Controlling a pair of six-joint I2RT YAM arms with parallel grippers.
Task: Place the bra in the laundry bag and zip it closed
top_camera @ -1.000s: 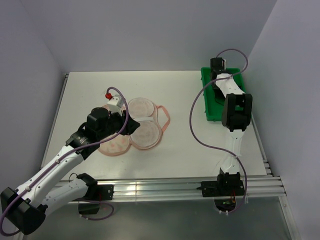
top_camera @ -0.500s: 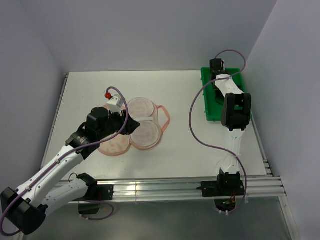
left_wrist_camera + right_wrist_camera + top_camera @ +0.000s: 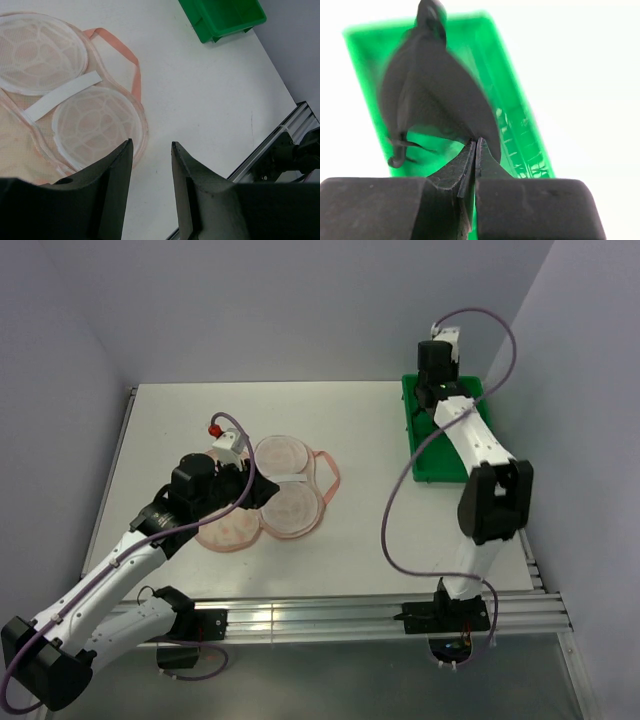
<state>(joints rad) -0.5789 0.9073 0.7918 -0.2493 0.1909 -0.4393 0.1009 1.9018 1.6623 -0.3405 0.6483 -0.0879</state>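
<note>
The black bra (image 3: 435, 95) hangs from my right gripper (image 3: 475, 141), which is shut on its edge above the green tray (image 3: 520, 135). In the top view the right gripper (image 3: 437, 390) is over the tray's far end (image 3: 412, 390); the bra is hidden there. The peach-pink mesh laundry bag (image 3: 290, 505) lies left of the table's centre, its two round lobes (image 3: 90, 125) facing up. My left gripper (image 3: 152, 145) is open and empty, high above the bag, over its middle as seen from the top (image 3: 262, 492).
A pink strap loop (image 3: 132, 60) sticks out of the bag toward the tray. A white strip (image 3: 62, 95) lies between the lobes. The aluminium rail (image 3: 350, 615) runs along the table's near edge. Walls close in at the left, back and right.
My right arm has stretched up and back over the tray's far end, with the gripper shut on the bra. The left arm and the bag have barely moved.
</note>
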